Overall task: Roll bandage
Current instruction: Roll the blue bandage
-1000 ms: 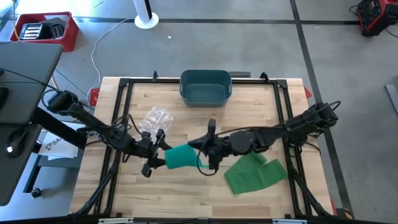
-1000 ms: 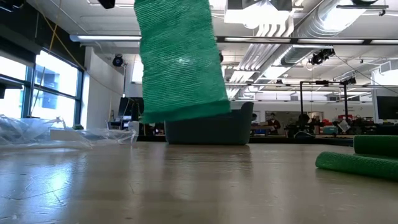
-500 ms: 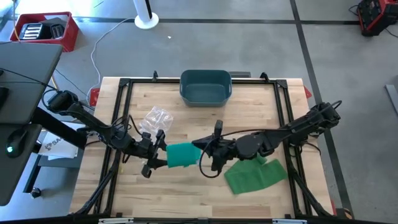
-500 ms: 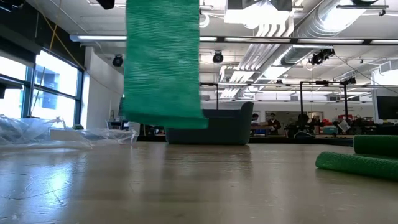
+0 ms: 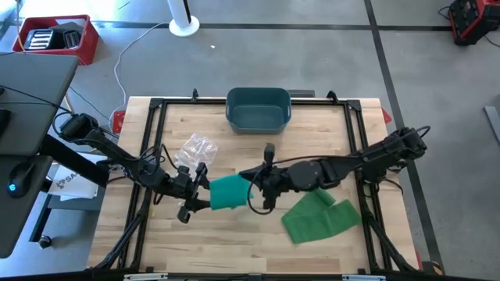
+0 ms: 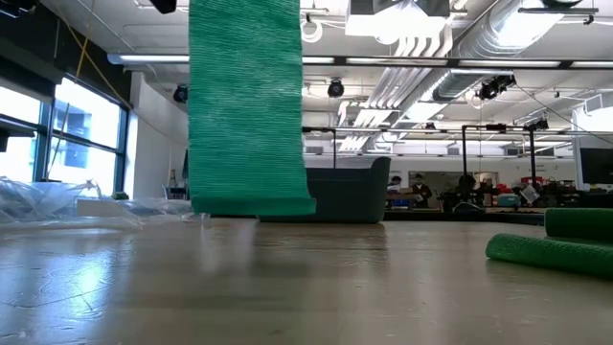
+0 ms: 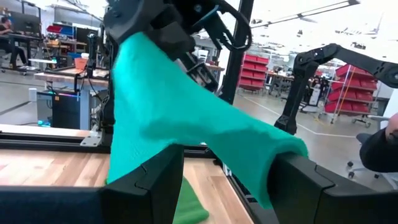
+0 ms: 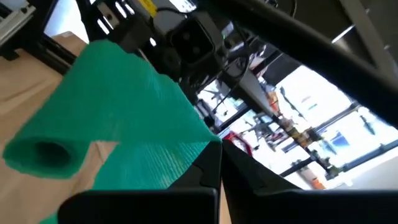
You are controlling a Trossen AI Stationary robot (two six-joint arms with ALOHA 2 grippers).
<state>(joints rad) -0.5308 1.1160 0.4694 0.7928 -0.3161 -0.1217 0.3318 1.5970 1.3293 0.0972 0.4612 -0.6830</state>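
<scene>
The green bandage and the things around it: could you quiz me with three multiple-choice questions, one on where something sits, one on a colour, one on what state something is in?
1. Where is the bin?
A. At the table's far edge, in the middle
B. At the near left corner
C. On the floor

2. What colour is the bandage between the two grippers?
A. White
B. Green
C. Red

3. How is the right gripper?
A. Wide open above the bin
B. Out of sight
C. Shut on the bandage

Answers:
1 A, the high view shows it centred along the far side of the wooden table.
2 B, every view shows it green, like the loose heap lying on the table.
3 C, its fingers pinch the bandage's end, opposite the left gripper, whose fingers stand spread inside the bandage.
</scene>
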